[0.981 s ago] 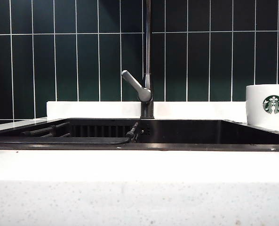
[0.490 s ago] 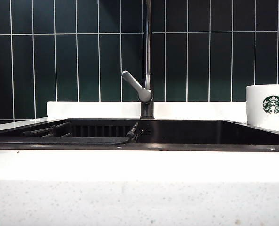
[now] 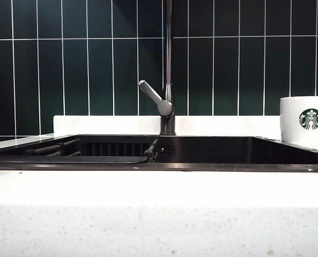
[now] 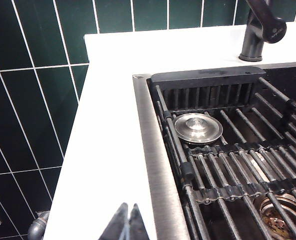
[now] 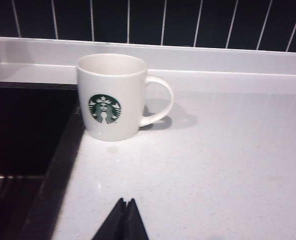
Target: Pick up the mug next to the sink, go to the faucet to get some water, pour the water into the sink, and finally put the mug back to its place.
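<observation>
The sink (image 3: 212,150) fills the middle of the countertop (image 3: 159,187), the faucet (image 3: 168,80) at its back edge. The mug (image 5: 112,95) stands upright just beside the sink's right rim, handle turned away from the basin. Right gripper (image 5: 124,206) is closed and empty, near the front edge; it should open wide, then close across the mug's body. Left gripper (image 4: 127,211) is closed over the left rim.

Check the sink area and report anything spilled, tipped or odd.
Nothing stands out. The mug stands upright beside the sink, dry counter around it; no water runs from the faucet.
</observation>
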